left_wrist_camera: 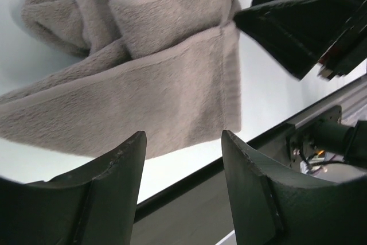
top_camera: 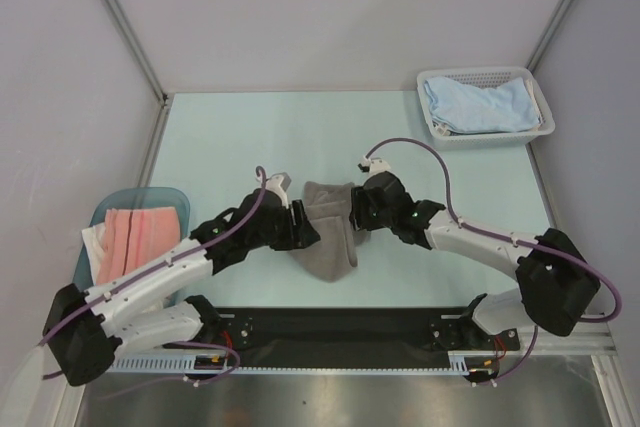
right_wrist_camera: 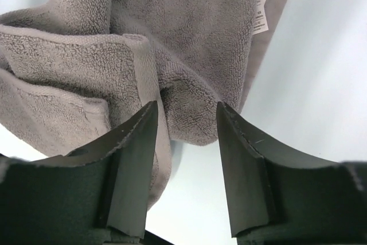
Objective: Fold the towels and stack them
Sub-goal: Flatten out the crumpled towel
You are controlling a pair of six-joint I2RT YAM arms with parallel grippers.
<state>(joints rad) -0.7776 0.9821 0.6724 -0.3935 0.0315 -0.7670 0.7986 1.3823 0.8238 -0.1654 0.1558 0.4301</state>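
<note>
Currently left gripper (left_wrist_camera: pixel 183 136) stands open, empty, beside grey towel (top_camera: pixel 326 235); right gripper (right_wrist_camera: pixel 186 106) parted astride its fold, unclamped. Risk: closing could pinch several bunched layers.

The left hand (left_wrist_camera: pixel 183 136), fingers spread, hovers beside the crumpled grey towel (left_wrist_camera: pixel 143 96).

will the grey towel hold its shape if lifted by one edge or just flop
Probably flop: the grey towel already lies in soft bunched folds. Its looped pile looks grippy, so slipping seems unlikely. A push would likely crumple it, not slide it.
</note>
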